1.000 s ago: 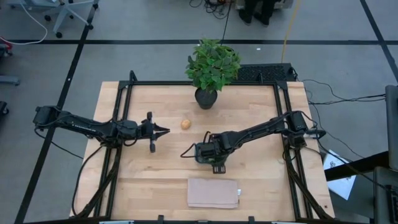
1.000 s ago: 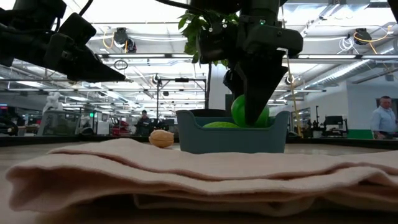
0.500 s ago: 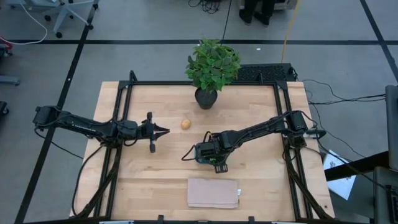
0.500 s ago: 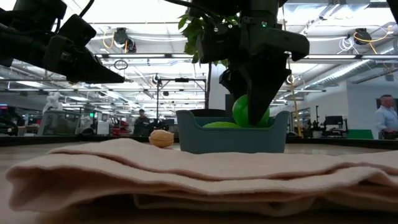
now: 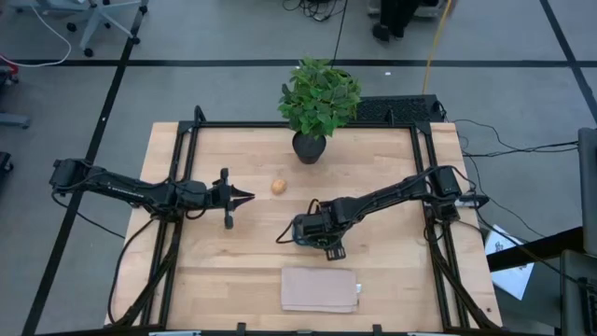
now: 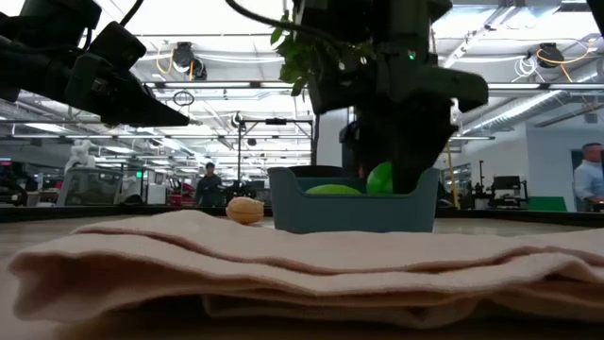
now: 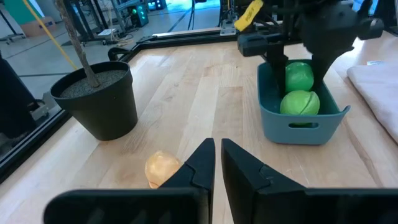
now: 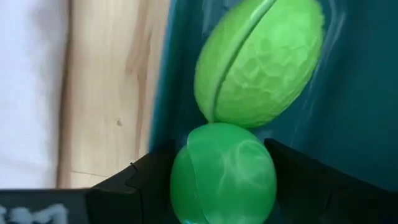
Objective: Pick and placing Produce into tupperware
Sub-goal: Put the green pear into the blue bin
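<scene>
while gripped, the green ball [image 8: 222, 174] touches the oblong fruit [image 8: 258, 61].

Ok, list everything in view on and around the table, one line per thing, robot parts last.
green ball: one, bright green, down inside the tupperware between the right gripper's fingers
oblong fruit: one, yellow-green, lying in the tupperware beside the ball
egg-like piece: one, tan-orange, on the bare wood near the plant pot
tupperware: one, teal-blue, mid-table
potted plant: one, green leaves in a black pot, far edge of the table
folded cloth: one, beige, near edge of the table
people: at least two, in the room behind
left gripper: shut, empty, pointing at the egg-like piece
right gripper: lowered into the tupperware, closed on the green ball
</scene>
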Controlling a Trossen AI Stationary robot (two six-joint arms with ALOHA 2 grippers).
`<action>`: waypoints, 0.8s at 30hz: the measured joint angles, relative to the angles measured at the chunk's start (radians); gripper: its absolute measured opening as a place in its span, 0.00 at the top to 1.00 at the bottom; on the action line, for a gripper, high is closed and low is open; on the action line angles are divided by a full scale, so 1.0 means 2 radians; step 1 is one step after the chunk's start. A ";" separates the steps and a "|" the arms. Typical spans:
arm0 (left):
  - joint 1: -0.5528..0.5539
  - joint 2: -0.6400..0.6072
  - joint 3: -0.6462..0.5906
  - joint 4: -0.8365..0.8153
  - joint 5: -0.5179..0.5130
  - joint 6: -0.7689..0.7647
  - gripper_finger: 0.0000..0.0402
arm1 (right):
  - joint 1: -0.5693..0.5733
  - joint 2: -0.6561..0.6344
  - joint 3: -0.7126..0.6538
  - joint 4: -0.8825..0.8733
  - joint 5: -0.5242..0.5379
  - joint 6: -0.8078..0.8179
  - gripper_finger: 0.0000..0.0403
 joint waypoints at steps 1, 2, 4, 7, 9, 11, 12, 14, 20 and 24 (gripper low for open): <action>0.000 0.000 0.000 0.000 0.000 0.000 0.92 | -0.001 0.000 -0.005 0.003 -0.002 0.000 0.44; 0.000 0.000 0.000 0.000 0.000 0.000 0.92 | -0.002 0.000 -0.009 0.007 -0.007 0.001 0.44; 0.000 0.000 0.000 0.000 0.000 0.000 0.92 | -0.004 0.000 -0.015 0.016 -0.011 0.002 0.44; 0.000 0.000 0.000 0.000 0.000 0.000 0.92 | -0.007 0.000 -0.022 0.023 -0.011 0.003 0.44; 0.000 0.000 0.000 0.000 0.000 0.000 0.92 | -0.009 0.000 -0.022 0.024 -0.011 -0.001 0.44; 0.000 0.000 0.000 0.000 0.000 0.000 0.92 | -0.011 0.000 -0.022 0.026 -0.011 -0.007 0.44; 0.000 0.000 0.000 0.000 0.000 0.000 0.92 | -0.012 0.000 -0.022 0.026 -0.011 -0.010 0.44; 0.000 0.000 0.000 0.000 0.000 0.000 0.92 | -0.014 0.000 -0.022 0.029 -0.013 -0.013 0.44; 0.000 0.000 0.000 0.000 0.000 0.000 0.92 | -0.017 0.000 -0.022 0.038 -0.047 -0.023 0.44; 0.000 0.000 0.000 0.000 0.000 0.000 0.92 | -0.017 0.000 -0.022 0.043 -0.050 -0.024 0.44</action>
